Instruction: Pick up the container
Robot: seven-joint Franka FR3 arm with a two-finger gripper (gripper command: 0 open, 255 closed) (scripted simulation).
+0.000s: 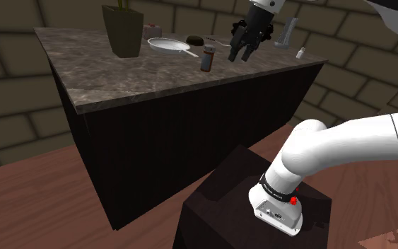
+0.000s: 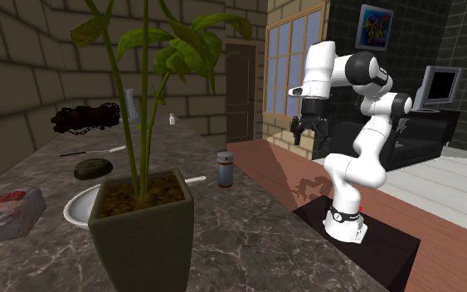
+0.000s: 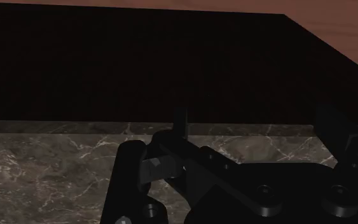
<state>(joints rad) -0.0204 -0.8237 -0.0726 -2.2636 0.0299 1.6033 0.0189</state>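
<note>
Here the black gripper hangs over the dark stone counter's edge, fingers spread apart and empty, near the grey-lidded container, not touching it.

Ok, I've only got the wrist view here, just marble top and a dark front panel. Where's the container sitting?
Observer: The container, a small jar with a grey lid, stands upright on the counter. In the shoulder view it is just left of the hand.
Operator: Is the hand touching it?
Observer: No. The hand hangs in the air apart from it, with its fingers open and nothing between them.
Operator: Anything crowding the jar?
Observer: A white pan lies close beside it, with its handle pointing toward the jar. I can't tell whether they touch.
</note>
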